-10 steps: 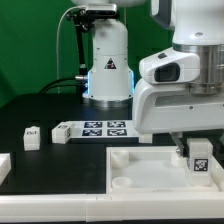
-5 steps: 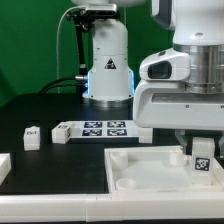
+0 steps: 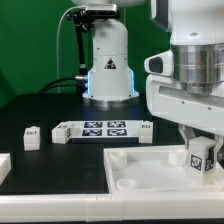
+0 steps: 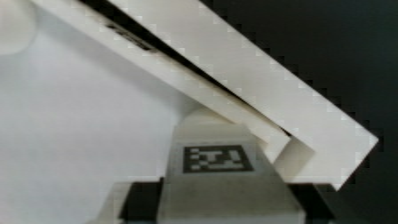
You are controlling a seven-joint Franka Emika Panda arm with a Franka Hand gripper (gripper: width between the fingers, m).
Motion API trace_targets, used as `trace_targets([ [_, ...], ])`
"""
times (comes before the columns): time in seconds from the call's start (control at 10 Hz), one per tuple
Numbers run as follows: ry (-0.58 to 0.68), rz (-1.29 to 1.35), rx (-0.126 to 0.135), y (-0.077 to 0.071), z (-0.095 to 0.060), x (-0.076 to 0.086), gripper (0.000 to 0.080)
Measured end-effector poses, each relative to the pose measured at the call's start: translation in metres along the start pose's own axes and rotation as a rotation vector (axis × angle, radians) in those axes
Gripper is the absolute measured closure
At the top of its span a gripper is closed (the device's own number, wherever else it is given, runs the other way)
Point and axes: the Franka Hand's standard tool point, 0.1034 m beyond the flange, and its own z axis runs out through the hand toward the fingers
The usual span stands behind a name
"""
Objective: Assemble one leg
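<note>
White plastic leg [image 3: 199, 157] clamped in the jaws is in the panel's [image 3: 140, 166] corner (being screwed in).

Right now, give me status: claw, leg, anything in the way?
Claw shut on the leg. Leg upright in the tray panel's corner at the exterior view's right. Nothing visibly in the way.
</note>
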Motion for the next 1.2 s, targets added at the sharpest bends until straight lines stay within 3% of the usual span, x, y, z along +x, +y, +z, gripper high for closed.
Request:
trace_targets([
  [0.4,-0.006,0.513,0.016,-0.0039,-0.0004,-0.0019,0.0508],
  [0.8,-0.012,0.652,0.023,-0.0046,-0.0004,-0.0008,0.0499],
  [1.0,-0.012,0.614,0.022,-0.0047,-0.0001,-0.0012,0.0186],
  [1.2,-0.007,0.363,0.022,-0.0042,0.0005,-0.0009,0.016],
])
